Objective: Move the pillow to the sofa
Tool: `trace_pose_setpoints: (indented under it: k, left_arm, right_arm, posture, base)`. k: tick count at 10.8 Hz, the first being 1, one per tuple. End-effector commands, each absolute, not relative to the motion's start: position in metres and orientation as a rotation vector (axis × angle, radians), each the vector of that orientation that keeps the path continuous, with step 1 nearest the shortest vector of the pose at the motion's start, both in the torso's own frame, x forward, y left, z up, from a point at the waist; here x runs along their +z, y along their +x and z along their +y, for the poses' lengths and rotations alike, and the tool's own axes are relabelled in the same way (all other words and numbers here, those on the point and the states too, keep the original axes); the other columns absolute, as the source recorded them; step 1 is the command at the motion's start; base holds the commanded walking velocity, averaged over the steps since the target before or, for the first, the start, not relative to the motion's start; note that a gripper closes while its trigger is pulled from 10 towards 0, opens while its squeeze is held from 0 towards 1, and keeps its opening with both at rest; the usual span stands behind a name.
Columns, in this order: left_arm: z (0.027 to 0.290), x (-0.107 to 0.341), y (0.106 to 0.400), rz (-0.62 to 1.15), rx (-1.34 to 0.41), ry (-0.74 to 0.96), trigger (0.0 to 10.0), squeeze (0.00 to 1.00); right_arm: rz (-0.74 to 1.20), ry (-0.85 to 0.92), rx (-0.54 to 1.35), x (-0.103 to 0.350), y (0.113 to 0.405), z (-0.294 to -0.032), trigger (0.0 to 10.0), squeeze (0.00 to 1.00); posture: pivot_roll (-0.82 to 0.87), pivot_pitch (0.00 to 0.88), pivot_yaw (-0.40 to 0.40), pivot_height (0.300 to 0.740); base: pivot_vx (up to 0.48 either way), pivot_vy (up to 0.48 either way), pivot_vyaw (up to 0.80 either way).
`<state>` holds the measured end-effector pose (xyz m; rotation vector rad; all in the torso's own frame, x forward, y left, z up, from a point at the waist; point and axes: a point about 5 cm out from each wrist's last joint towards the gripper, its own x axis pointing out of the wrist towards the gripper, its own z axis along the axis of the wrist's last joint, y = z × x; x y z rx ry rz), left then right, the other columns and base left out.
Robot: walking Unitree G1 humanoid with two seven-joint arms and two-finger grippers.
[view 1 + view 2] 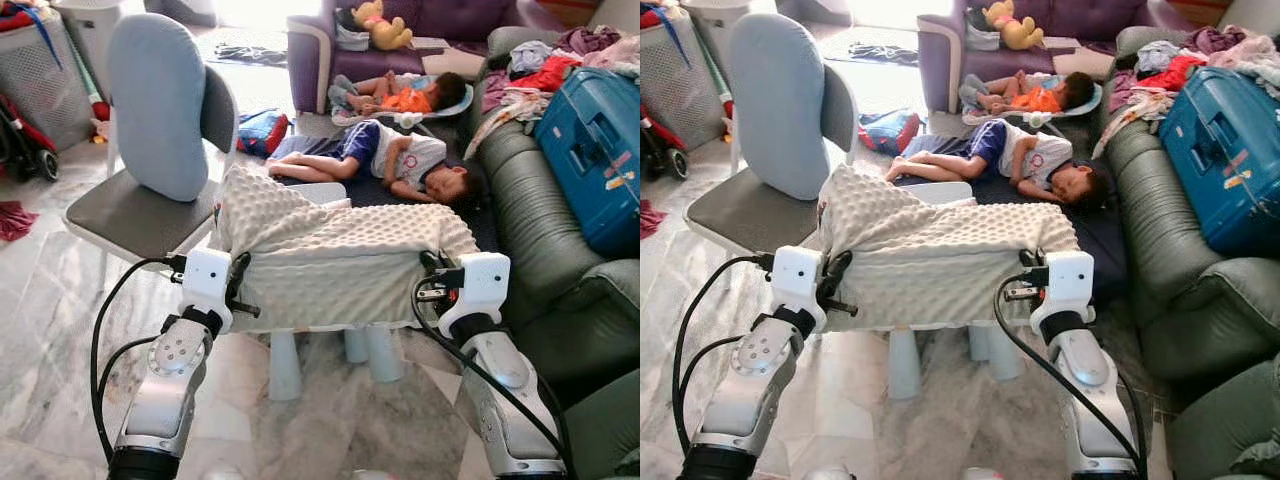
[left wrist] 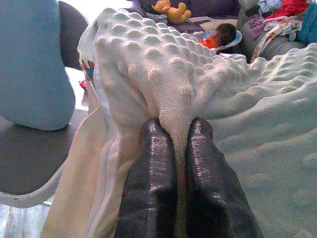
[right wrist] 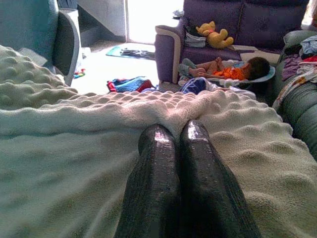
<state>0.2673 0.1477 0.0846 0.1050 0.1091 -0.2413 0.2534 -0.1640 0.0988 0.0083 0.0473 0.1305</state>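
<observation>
both grippers, left (image 2: 174, 130) right (image 3: 176, 133), pinch cream pillow (image 1: 330, 255).

Cream bumpy pillow (image 1: 330, 255) hangs between both hands.

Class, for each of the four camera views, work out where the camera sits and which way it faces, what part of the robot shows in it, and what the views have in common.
Left eye view: on the head, looking forward and down at the cream pillow held between both arms; left gripper, right gripper.
Right eye view: beside it, same scene, green sofa at right.
Left wrist view: along its black fingers pinching a pillow fold.
Right wrist view: along its fingers closed on the pillow's edge.
Shared: all show the pillow and the purple sofa.
</observation>
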Motion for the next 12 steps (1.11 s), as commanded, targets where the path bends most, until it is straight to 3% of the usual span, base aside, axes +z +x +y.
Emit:
trace_pose_setpoints:
  k: [1,12]
  left_arm:
    - [0.1481,0.0887,0.2691,0.093,-0.249,0.108,10.0,0.0]
    - [0.1482,0.088,0.2716,0.103,-0.258,0.104,10.0,0.0]
  right_arm:
    - [0.033,0.007,0.106,0.1017,0.2537,-0.1684,10.0,0.0]
    - [0.053,0.022,0.078,0.0973,0.2544,-0.1726,10.0,0.0]
  posture:
    - [-0.05,0.0,-0.046,0.74]
    - [-0.06,0.0,-0.04,0.74]
  base:
    - [-0.251,0.0,-0.72]
    - [-0.318,0.0,-0.68]
